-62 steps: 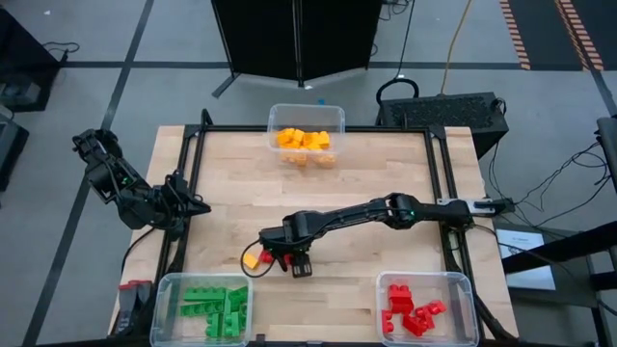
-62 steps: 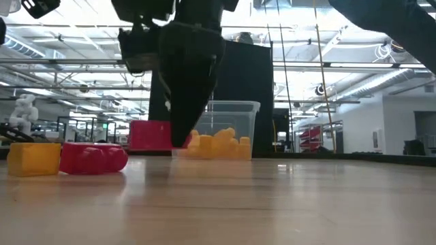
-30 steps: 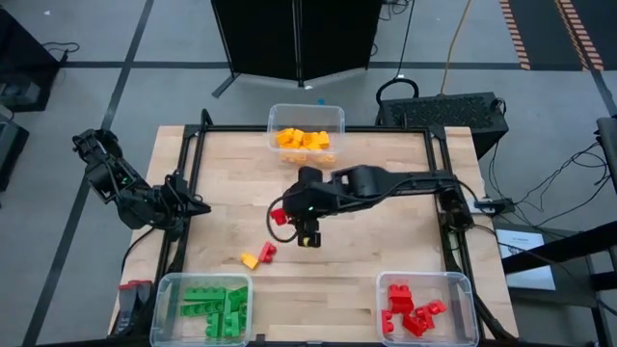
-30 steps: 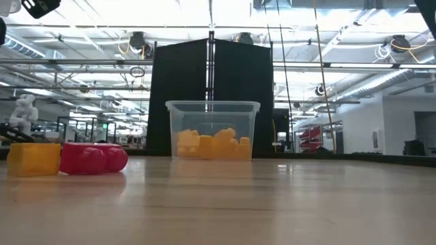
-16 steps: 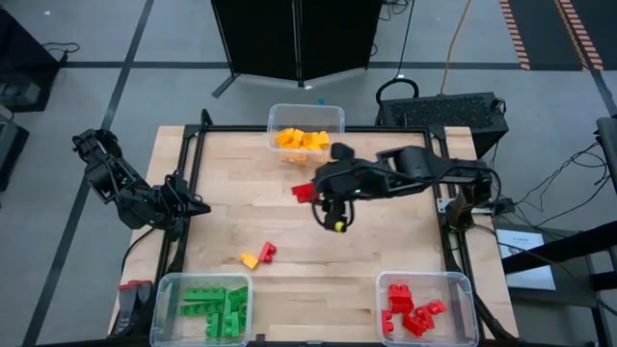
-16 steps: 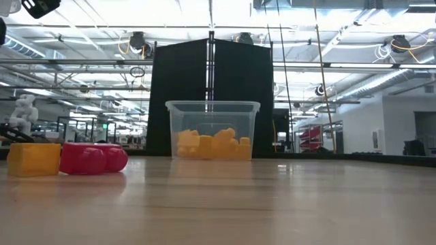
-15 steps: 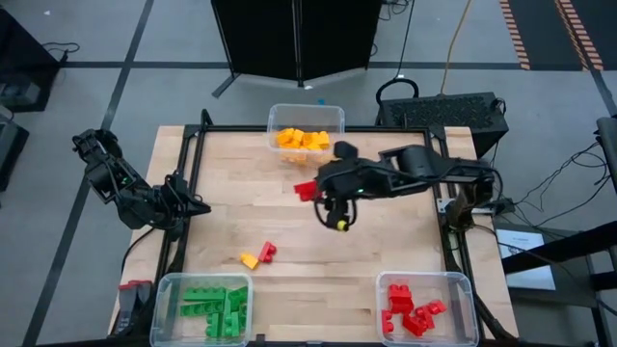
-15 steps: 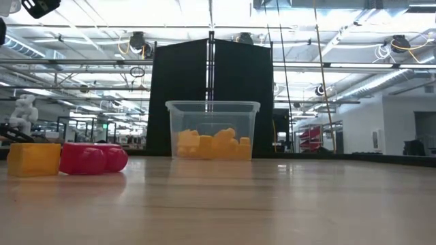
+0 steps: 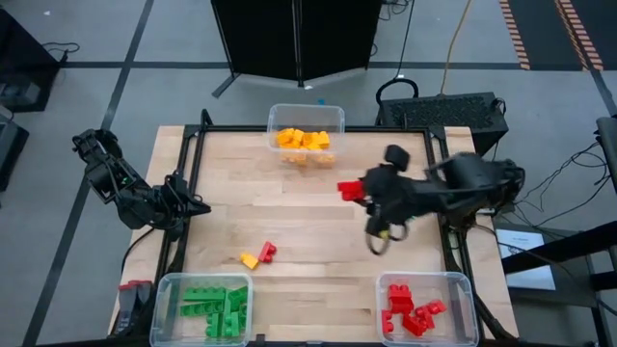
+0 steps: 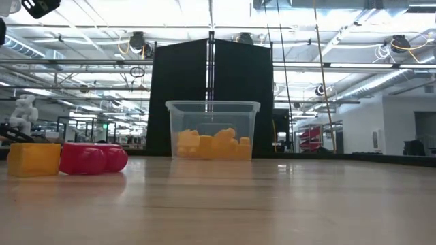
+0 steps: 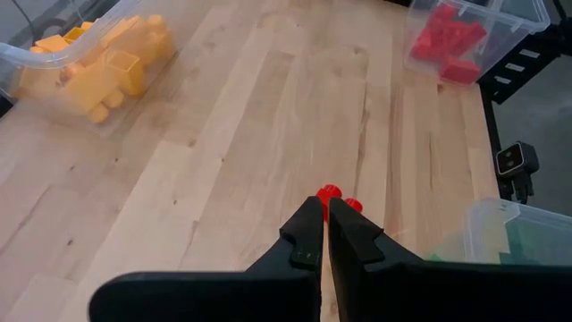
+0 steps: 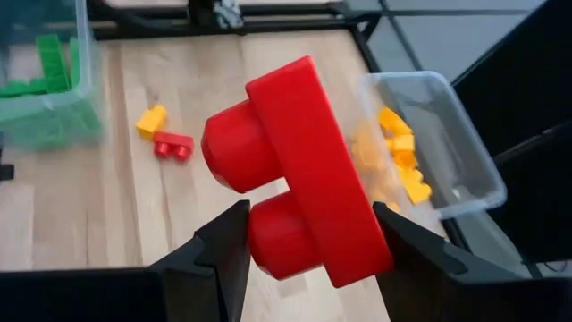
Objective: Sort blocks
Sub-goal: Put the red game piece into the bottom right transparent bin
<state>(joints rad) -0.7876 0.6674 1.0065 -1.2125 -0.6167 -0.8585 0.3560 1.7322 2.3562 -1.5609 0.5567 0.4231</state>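
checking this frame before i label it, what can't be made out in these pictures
- High view: the red block in the right tool shows only in part; the arm covers the rest, and the tool's fingers blur.
- Low view: neither arm shows; the yellow bin hides what lies behind it.
- Left wrist view: the shut left tool hides most of the loose red block and all of the yellow one.
- Green bin: the block count is too small to tell.

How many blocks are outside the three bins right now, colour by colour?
Red: 2 (loose red block on the table; held red block in the right gripper)
Yellow: 1 (yellow block on the table)
Green: 0
Total: 3
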